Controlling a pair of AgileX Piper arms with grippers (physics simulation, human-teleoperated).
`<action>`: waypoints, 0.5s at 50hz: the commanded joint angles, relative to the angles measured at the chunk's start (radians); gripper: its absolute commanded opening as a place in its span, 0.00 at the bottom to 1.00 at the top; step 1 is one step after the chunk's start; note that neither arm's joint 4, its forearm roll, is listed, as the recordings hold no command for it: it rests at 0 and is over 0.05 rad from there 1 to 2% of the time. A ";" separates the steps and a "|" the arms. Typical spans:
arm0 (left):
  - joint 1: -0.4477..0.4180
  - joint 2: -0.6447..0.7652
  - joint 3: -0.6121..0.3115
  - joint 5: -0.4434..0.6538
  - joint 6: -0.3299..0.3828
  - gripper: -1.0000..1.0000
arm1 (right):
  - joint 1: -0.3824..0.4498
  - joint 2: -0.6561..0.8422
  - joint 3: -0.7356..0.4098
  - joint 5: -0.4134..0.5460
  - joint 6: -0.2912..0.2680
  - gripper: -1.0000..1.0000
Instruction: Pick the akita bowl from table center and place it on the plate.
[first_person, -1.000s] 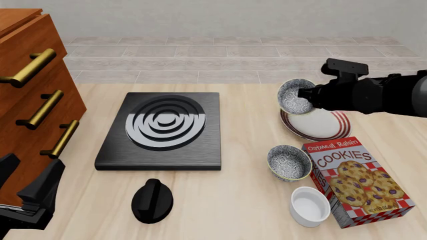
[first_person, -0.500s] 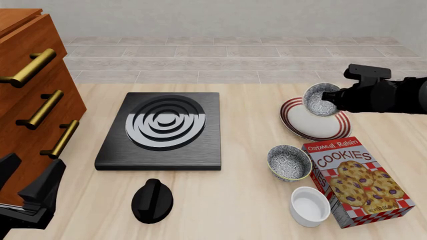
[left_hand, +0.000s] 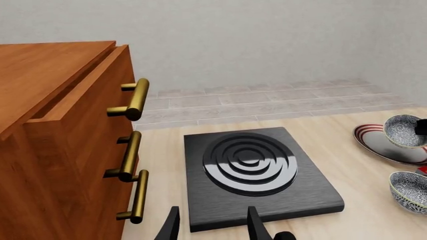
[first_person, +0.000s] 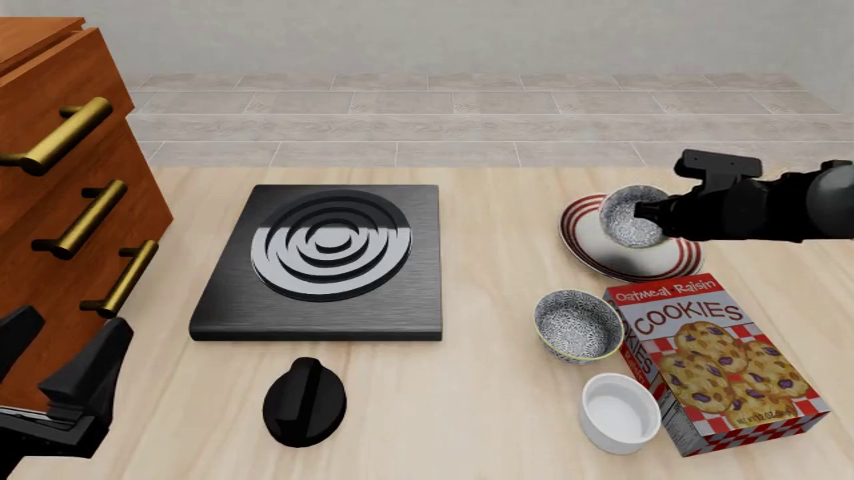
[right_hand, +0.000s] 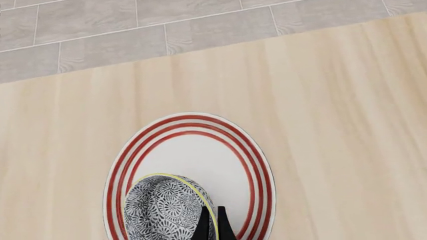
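The akita bowl (first_person: 627, 219) hangs tilted over the plate (first_person: 661, 262), its speckled inside facing the front camera. My right gripper (first_person: 650, 212) is shut on the bowl's rim. In the right wrist view the patterned inside of the bowl (right_hand: 165, 210) covers the near part of the red-ringed plate (right_hand: 200, 155), with the fingertips (right_hand: 211, 226) pinching its rim. Whether the bowl touches the plate I cannot tell. The left wrist view shows the bowl (left_hand: 404, 131) and plate (left_hand: 381, 146) far off. My left gripper (left_hand: 212, 227) is open and holds nothing, low at the table's near left (first_person: 67, 390).
A near-identical speckled bowl (first_person: 579, 325) sits in front of the plate, beside a cookies box (first_person: 721, 360) and a plain white bowl (first_person: 619, 412). A black stove plate (first_person: 324, 260) lies mid-table with a black knob (first_person: 304, 400) in front. A wooden drawer cabinet (first_person: 60, 180) stands left.
My right gripper carried the bowl rightward from the plate's left edge, then lowered it over the plate. The left arm stayed put.
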 joint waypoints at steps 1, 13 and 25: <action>-0.002 0.007 0.000 -0.003 0.001 1.00 | 0.034 0.030 0.001 -0.026 0.029 0.00; -0.002 0.002 0.000 0.001 0.002 1.00 | 0.033 0.029 0.004 -0.024 0.021 0.00; -0.005 0.002 0.000 0.001 0.003 1.00 | 0.020 0.037 0.006 -0.036 0.000 0.00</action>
